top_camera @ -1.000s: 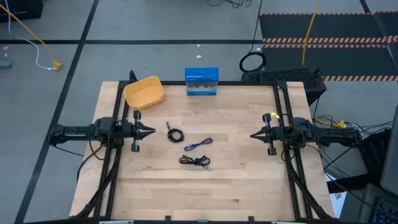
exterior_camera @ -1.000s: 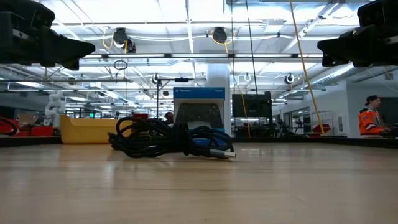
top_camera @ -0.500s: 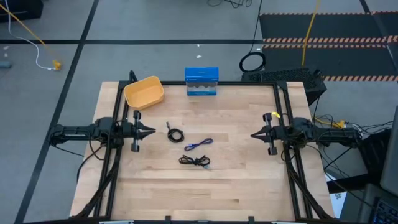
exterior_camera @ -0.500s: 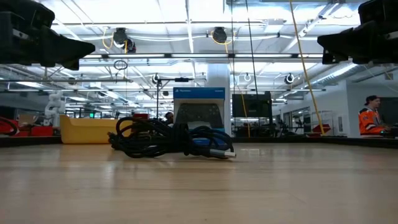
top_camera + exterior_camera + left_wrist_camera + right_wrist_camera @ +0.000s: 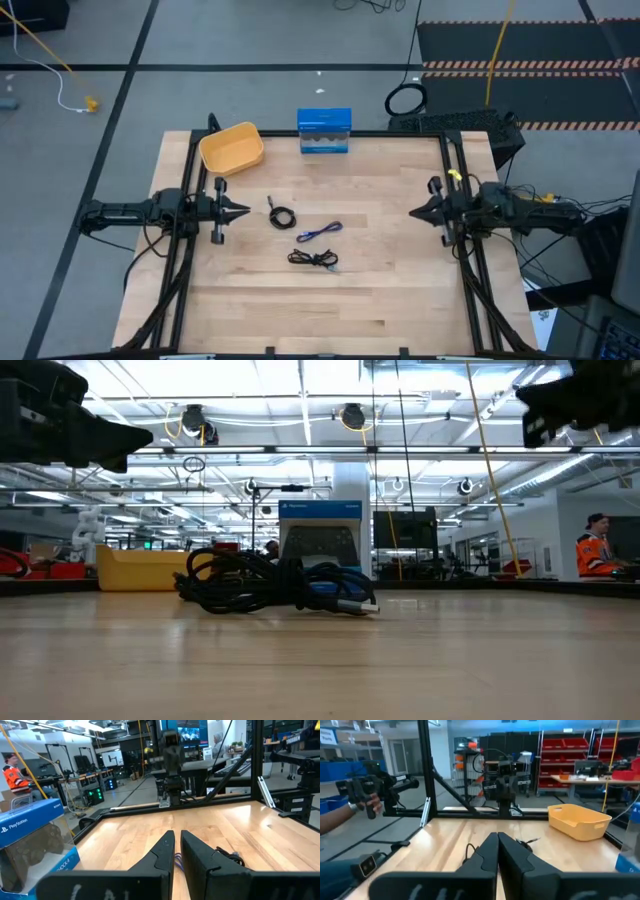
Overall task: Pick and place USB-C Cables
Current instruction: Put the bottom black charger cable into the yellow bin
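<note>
Black and purple-blue, the three small cables lie on the wooden table (image 5: 380, 300) near its middle, all apart from one another. One black cable (image 5: 281, 216) is coiled closest to the left side, the purple-blue cable (image 5: 321, 232) lies just to its right, and the second black cable (image 5: 313, 259) sits nearest the front edge. From table height they overlap into one dark tangle, so they cannot be told apart there.

Neither gripper touches them. The left gripper (image 5: 238, 211) hangs above the table's left side, pointing inward toward the coiled black cable; its fingers (image 5: 165, 851) stand almost together with a thin gap and grasp nothing. The right gripper (image 5: 417, 212) hangs above the right side, well apart from the cables, its fingers (image 5: 487, 851) pressed together on nothing.

At the back left corner sits a yellow tray (image 5: 231, 148), and beside it, at the middle of the back edge, a blue box (image 5: 324, 131). On the floor behind the table lies a black ring of cable (image 5: 405, 100).
</note>
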`<state>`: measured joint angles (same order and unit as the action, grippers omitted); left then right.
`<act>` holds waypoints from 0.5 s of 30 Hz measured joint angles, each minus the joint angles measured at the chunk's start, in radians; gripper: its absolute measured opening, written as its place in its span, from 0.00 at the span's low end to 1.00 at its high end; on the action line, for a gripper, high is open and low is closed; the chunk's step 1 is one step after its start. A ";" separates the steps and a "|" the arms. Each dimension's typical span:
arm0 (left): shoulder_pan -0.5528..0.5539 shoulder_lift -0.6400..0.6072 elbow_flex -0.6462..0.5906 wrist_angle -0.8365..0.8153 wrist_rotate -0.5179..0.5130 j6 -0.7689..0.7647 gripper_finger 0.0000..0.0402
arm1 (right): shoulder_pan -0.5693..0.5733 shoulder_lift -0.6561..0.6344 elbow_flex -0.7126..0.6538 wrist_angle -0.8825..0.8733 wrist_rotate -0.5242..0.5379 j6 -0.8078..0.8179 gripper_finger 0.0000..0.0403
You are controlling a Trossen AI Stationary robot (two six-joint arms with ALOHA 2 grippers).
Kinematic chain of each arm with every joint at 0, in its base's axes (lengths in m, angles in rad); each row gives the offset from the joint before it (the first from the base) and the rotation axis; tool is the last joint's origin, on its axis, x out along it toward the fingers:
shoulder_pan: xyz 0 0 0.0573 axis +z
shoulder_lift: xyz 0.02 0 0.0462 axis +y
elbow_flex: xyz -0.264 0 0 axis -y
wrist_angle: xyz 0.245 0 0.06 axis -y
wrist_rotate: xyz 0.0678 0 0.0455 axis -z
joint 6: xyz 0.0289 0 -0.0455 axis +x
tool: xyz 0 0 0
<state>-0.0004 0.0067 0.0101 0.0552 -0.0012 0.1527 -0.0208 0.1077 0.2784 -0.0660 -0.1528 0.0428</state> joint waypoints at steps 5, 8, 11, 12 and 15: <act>0.000 0.000 0.000 0.000 0.000 0.000 0.09 | 0.000 0.111 0.204 -0.082 -0.001 -0.001 0.00; 0.000 0.000 0.000 0.000 0.000 0.000 0.09 | 0.000 0.195 0.333 -0.158 -0.001 -0.001 0.00; 0.000 0.000 0.000 0.000 0.000 0.000 0.09 | 0.000 0.278 0.460 -0.206 -0.001 0.013 0.00; 0.000 0.000 0.000 0.000 0.000 0.000 0.09 | 0.000 0.306 0.500 -0.214 -0.001 0.022 0.00; 0.000 0.000 0.000 0.000 0.000 0.000 0.09 | 0.000 0.386 0.606 -0.243 -0.002 0.032 0.00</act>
<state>-0.0005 0.0067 0.0101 0.0555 -0.0013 0.1524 -0.0208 0.4935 0.8843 -0.3094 -0.1545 0.0749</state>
